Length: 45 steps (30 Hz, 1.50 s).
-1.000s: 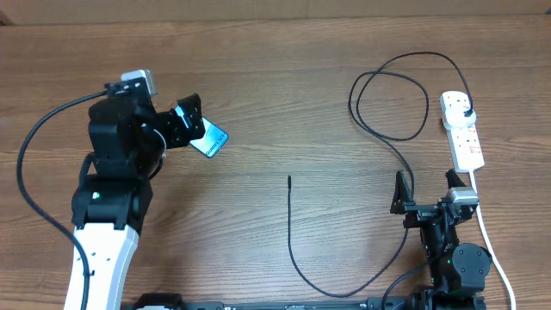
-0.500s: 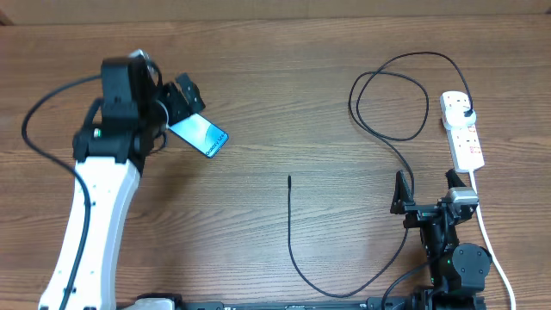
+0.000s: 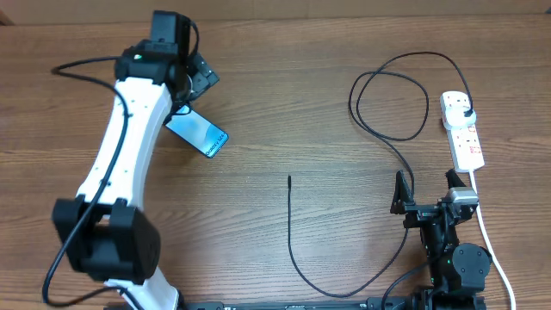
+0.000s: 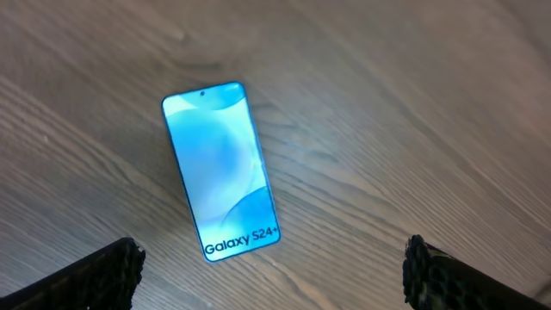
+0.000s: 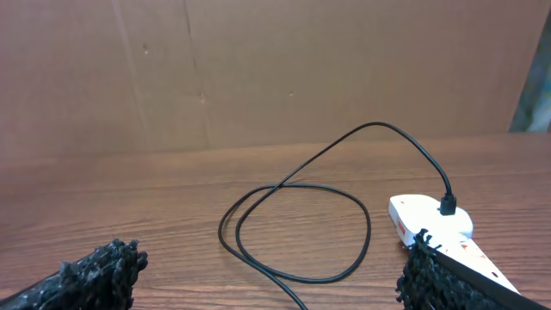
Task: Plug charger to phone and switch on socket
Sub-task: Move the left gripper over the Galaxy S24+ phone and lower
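The left gripper (image 4: 274, 274) hangs above the table (image 3: 284, 52) with its jaws spread as wide as they go, holding nothing and touching nothing. In the left wrist view its two dark fingers (image 4: 82, 275) sit at the bottom corners. The phone (image 4: 222, 168) lies between and just ahead of them, flat on the wood, screen up and lit blue, with the "Galaxy S24+" end nearest the gripper. From overhead, the phone lies at an angle at the left of the table, partly under the left arm.

The right gripper (image 3: 424, 191) hangs well above the table at the near right edge, its jaws likewise fully apart and empty. The charger (image 3: 290, 232) passes just beside its left finger without visible contact. The cable's slim free tip lies bare on the wood near the table's middle, well apart from the phone. From there the cable sweeps toward the near edge, climbs past the right gripper, makes a loop and ends in a small black plug head (image 5: 448, 205) seated in the far end of the socket (image 3: 465, 138). The socket lies at the right edge, just beyond the right gripper, and its thick white cord (image 3: 487, 237) trails back toward the near side.
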{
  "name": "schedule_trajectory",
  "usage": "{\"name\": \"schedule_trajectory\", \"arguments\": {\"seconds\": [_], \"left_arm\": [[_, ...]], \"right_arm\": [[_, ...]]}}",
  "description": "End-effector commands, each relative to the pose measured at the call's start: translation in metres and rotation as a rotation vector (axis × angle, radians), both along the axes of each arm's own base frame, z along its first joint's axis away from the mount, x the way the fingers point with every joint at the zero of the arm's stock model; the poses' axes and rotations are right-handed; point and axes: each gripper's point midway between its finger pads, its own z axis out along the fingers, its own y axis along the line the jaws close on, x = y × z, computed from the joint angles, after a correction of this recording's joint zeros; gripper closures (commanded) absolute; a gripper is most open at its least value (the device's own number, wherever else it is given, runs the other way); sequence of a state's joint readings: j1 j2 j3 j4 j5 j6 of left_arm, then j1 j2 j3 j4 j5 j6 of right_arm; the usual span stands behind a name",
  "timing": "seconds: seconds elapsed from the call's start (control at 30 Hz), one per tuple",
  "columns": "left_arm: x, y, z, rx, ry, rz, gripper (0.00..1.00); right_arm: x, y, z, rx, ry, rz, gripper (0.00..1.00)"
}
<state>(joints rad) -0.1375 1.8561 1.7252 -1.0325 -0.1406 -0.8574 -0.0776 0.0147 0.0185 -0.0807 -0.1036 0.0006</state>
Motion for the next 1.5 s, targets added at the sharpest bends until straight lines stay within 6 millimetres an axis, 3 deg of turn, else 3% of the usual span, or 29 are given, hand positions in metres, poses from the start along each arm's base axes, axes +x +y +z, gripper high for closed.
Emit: {"name": "schedule_trajectory", "arguments": {"seconds": [0.0, 0.17, 0.43, 0.73, 0.97, 1.47], "left_arm": [[0.008, -0.003, -0.011, -0.013, 0.009, 0.089, 0.0], [0.011, -0.023, -0.022, -0.108, 0.038, 0.046, 0.01], [0.005, -0.032, -0.028, -0.185, 0.078, 0.058, 0.0], [-0.007, -0.014, -0.059, -0.287, 0.213, 0.237, 0.0], [-0.012, 0.002, -0.079, -0.235, 0.268, 0.286, 0.0], [-0.001, 0.01, -0.08, -0.18, 0.227, 0.195, 0.0]], "right_arm": [[0.0, 0.0, -0.002, 0.006, -0.004, -0.004, 0.0], [0.0, 0.0, -0.002, 0.006, -0.004, -0.004, 0.0], [0.0, 0.0, -0.002, 0.006, -0.004, -0.004, 0.0], [0.0, 0.0, -0.002, 0.007, -0.004, -0.004, 0.0], [0.0, 0.0, -0.002, 0.006, -0.004, -0.004, 0.0], [0.0, 0.0, -0.002, 0.006, -0.004, -0.004, 0.0]]}}
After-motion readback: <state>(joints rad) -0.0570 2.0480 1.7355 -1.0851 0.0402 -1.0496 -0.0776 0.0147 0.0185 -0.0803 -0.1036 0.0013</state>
